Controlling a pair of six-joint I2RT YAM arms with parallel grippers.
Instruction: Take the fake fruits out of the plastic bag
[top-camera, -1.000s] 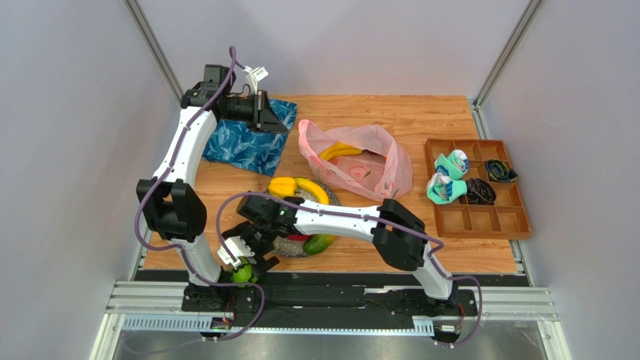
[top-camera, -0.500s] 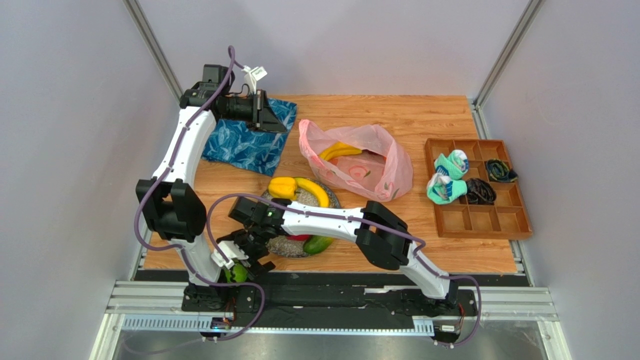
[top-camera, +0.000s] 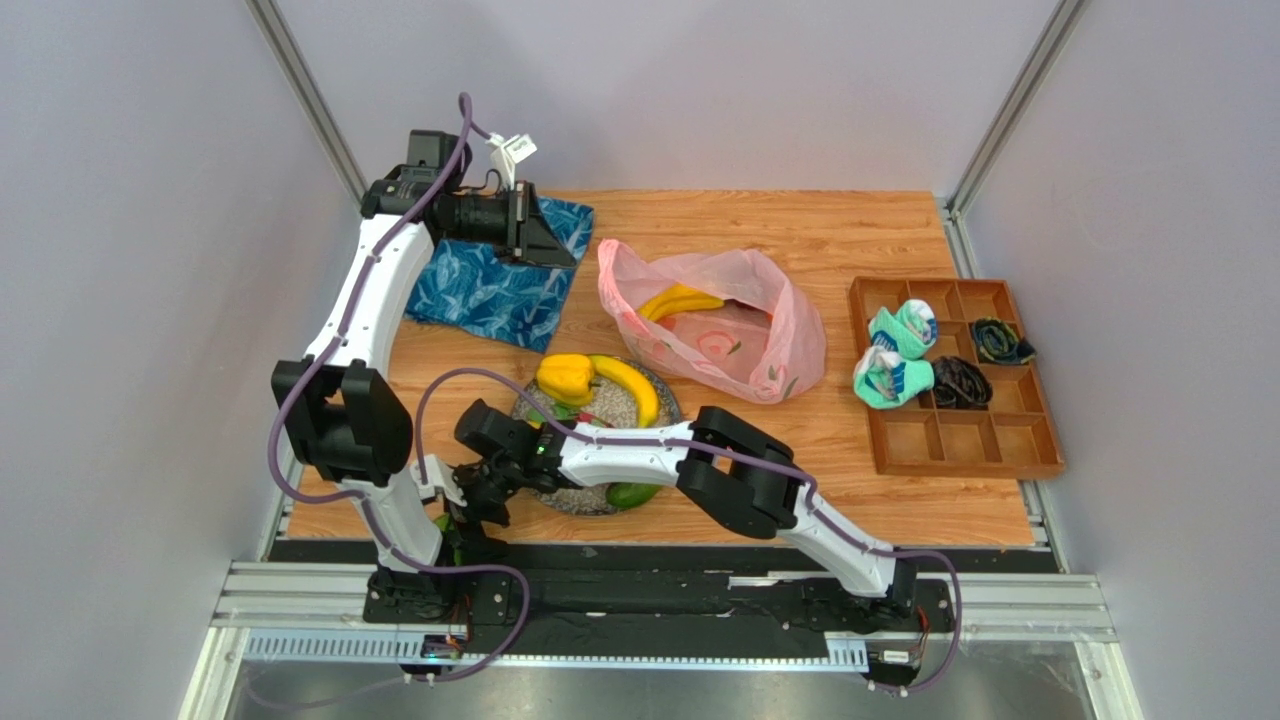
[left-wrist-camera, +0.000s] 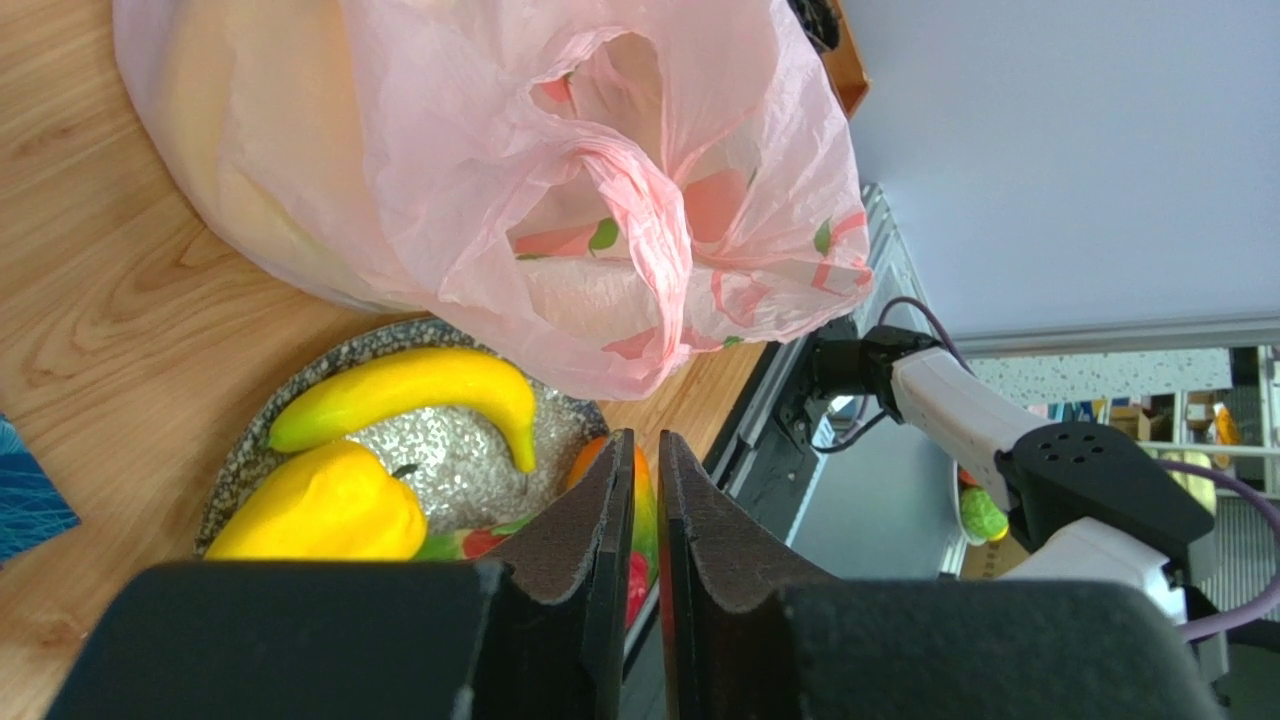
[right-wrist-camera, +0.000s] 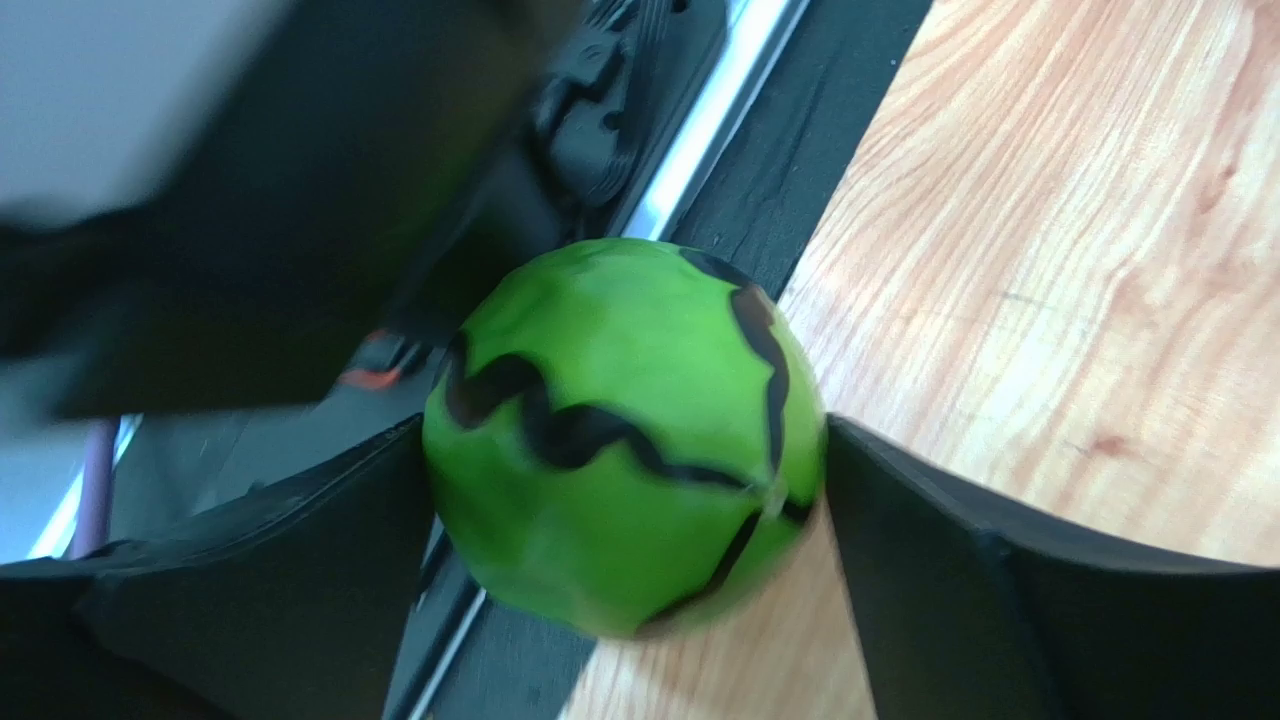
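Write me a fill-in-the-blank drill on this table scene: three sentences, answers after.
1. The right hand has a ___ melon between its fingers.
2. Inside the pink plastic bag lies a yellow ___.
3. The left hand holds ___.
Missing words: green; banana; nothing.

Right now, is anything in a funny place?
Yes. The green melon is half off the table, over the black rail, between the right claw's fingers, not on the plate with the banana.
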